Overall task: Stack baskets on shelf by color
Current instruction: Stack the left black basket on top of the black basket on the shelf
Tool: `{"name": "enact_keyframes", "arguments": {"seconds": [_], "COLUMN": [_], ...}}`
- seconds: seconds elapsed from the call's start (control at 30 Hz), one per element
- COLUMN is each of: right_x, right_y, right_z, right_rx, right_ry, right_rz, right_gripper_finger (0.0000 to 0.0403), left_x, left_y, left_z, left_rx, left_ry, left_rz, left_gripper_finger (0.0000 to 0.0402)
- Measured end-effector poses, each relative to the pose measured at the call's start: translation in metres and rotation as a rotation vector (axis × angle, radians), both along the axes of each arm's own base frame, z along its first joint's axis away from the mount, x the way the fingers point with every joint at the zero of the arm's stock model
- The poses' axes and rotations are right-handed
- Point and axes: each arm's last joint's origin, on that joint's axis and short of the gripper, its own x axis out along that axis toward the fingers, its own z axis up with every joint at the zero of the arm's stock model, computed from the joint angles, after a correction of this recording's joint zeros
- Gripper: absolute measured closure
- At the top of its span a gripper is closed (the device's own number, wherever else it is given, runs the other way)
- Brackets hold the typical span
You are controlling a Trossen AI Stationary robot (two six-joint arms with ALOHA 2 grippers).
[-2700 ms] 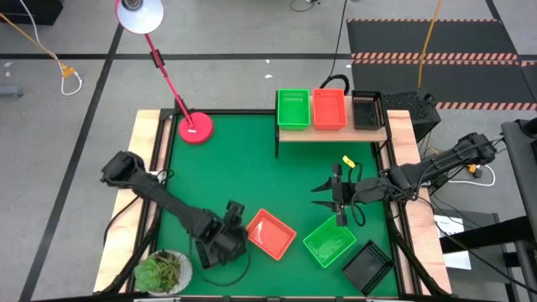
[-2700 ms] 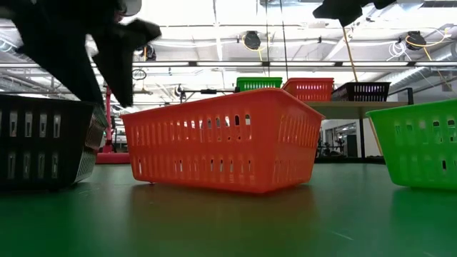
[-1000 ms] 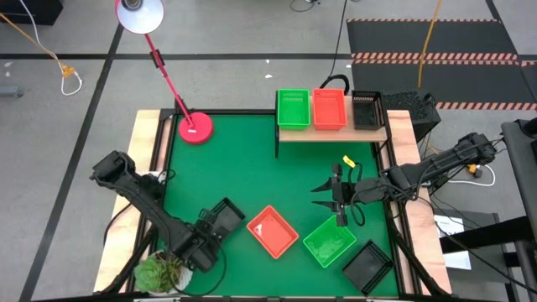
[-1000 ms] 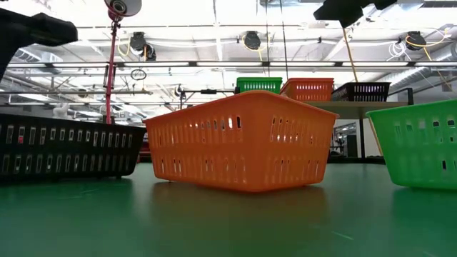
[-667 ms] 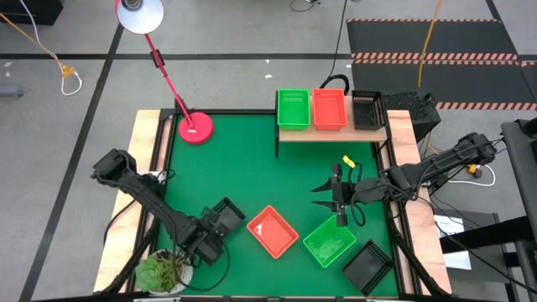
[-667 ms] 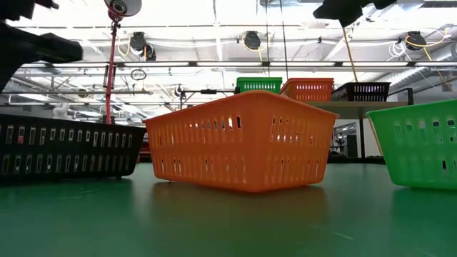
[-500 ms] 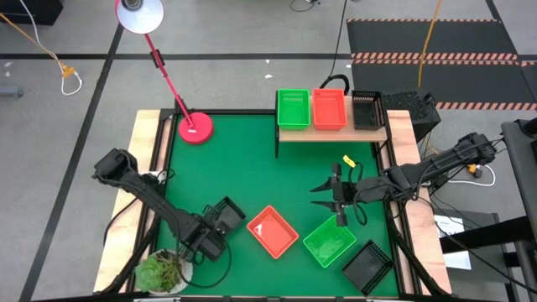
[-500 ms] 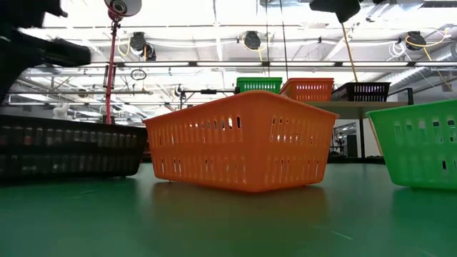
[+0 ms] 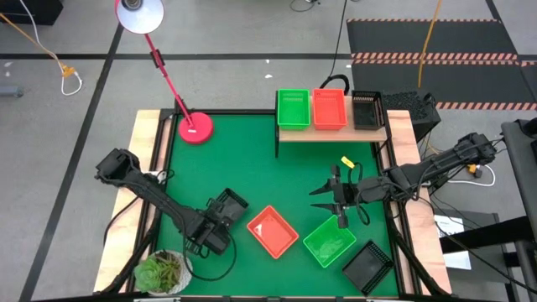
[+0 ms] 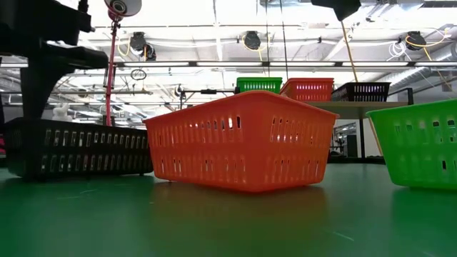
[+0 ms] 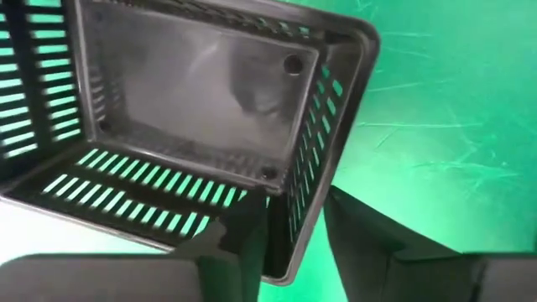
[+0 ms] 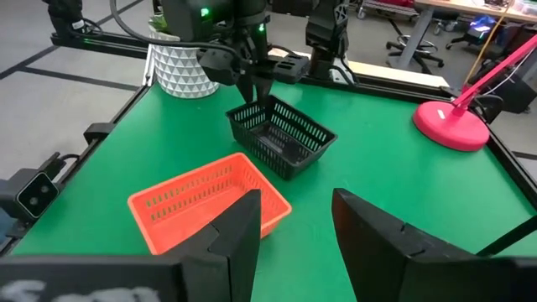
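Observation:
A black basket (image 9: 230, 202) rests flat on the green table's near left part, and my left gripper (image 11: 295, 201) points down with its fingers open astride one of its walls. Beside it lie an orange basket (image 9: 273, 232), a green basket (image 9: 329, 243) and another black basket (image 9: 367, 266). On the light-wood shelf (image 9: 331, 131) at the far right sit a green basket (image 9: 293, 109), an orange one (image 9: 329, 109) and a black one (image 9: 367, 110). My right gripper (image 9: 323, 199) hangs open above the table between the shelf and the green basket. My left gripper straddles the black basket's slotted side wall at its rim (image 11: 295, 245), close to a corner. One finger (image 11: 252, 239) is inside the basket and one (image 11: 361, 239) outside. The fingers come from above, pointing down. The basket's bottom stays on the table.
A red lamp base (image 9: 195, 127) stands at the table's far left, its arm reaching up and away. A potted plant (image 9: 162, 273) sits at the near left corner, close behind my left arm. Bare green table lies between the shelf and the loose baskets.
My left gripper has moved from beside the plant toward the table's right and far side and sunk a little, reaching the black basket's wall. The black basket has shifted slightly toward the orange basket. My right arm has kept still.

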Motion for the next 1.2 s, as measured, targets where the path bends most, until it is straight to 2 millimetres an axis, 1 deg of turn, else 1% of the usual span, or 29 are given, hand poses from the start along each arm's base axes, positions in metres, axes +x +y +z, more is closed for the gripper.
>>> {"name": "enact_keyframes", "arguments": {"seconds": [0.1,0.17,0.27,0.4,0.47,0.53,0.67,0.77,0.87,0.97,1.03,1.1,1.2], "right_x": [0.000,0.000,0.000,0.004,0.008,0.014,0.030,0.043,0.061,0.084,0.100,0.114,0.130], "right_y": [0.000,0.002,0.005,0.010,0.012,0.014,0.019,0.023,0.029,0.037,0.043,0.050,0.055], "right_z": [0.000,0.001,0.005,0.012,0.012,0.012,0.007,0.003,-0.002,-0.005,-0.007,-0.010,-0.015], "right_rx": [0.000,0.003,0.021,0.040,0.034,0.026,0.001,-0.031,-0.052,-0.068,-0.097,-0.135,-0.184], "right_ry": [0.000,-0.008,-0.053,-0.135,-0.171,-0.202,-0.257,-0.315,-0.329,-0.300,-0.257,-0.209,-0.142], "right_rz": [0.001,0.007,0.020,0.024,-0.007,-0.048,-0.107,-0.163,-0.193,-0.197,-0.189,-0.179,-0.171], "right_gripper_finger": [0.0261,0.0261,0.0261,0.0261,0.0261,0.0261,0.0261,0.0261,0.0261,0.0261,0.0261,0.0261,0.0261], "left_x": [0.001,0.002,0.002,-0.002,-0.003,-0.002,-0.002,0.001,0.009,0.022,0.032,0.041,0.055], "left_y": [0.002,0.003,0.005,0.010,0.012,0.013,0.014,0.016,0.021,0.027,0.032,0.039,0.049], "left_z": [0.000,0.000,-0.002,-0.010,-0.011,-0.009,0.007,0.025,0.046,0.063,0.072,0.078,0.084], "left_rx": [0.000,-0.001,-0.002,-0.003,0.002,0.019,0.096,0.180,0.251,0.299,0.311,0.314,0.323], "left_ry": [-0.001,0.001,0.006,0.049,0.054,0.052,0.055,0.036,-0.032,-0.135,-0.193,-0.240,-0.313], "left_rz": [0.007,0.000,0.001,0.018,0.029,0.052,0.083,0.103,0.126,0.125,0.112,0.103,0.089], "left_gripper_finger": [0.0264,0.0270,0.0300,0.0355,0.0383,0.0389,0.0384,0.0392,0.0392,0.0388,0.0393,0.0394,0.0388]}}
